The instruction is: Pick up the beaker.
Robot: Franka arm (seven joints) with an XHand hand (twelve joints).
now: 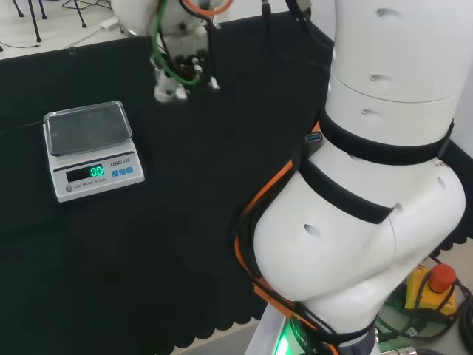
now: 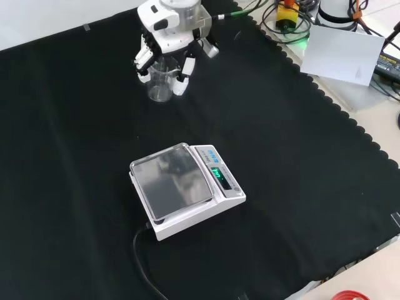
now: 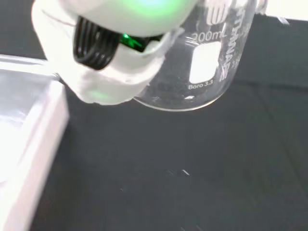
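robot hand [image 2: 167, 47] – fingers around beaker [image 2: 160, 84]

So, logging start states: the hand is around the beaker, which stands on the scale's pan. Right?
Not quite. The hand is around the beaker, but the front view shows the beaker over the black cloth, well behind the scale; the pan is bare.

We saw a clear glass beaker [image 2: 160, 86] with white markings in the black-and-white hand [image 2: 167, 44], beyond a white scale [image 2: 185, 189] with grey pan, green digits, on black cloth [image 2: 300, 162].
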